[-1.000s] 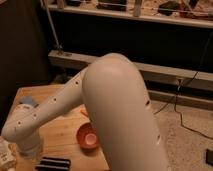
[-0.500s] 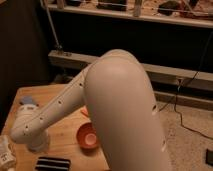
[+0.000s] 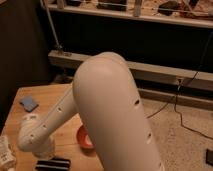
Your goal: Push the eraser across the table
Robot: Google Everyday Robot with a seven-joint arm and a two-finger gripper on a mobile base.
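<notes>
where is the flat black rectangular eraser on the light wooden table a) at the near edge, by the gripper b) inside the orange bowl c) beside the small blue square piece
A: the flat black rectangular eraser lies at the near edge of the light wooden table, right by the gripper and left of the round orange bowl.

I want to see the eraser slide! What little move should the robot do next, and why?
Probably ease the gripper down beside the eraser and nudge it along the table. The gripper hangs right by the eraser at the table's near edge; the orange bowl lies close by, so push away from it.
</notes>
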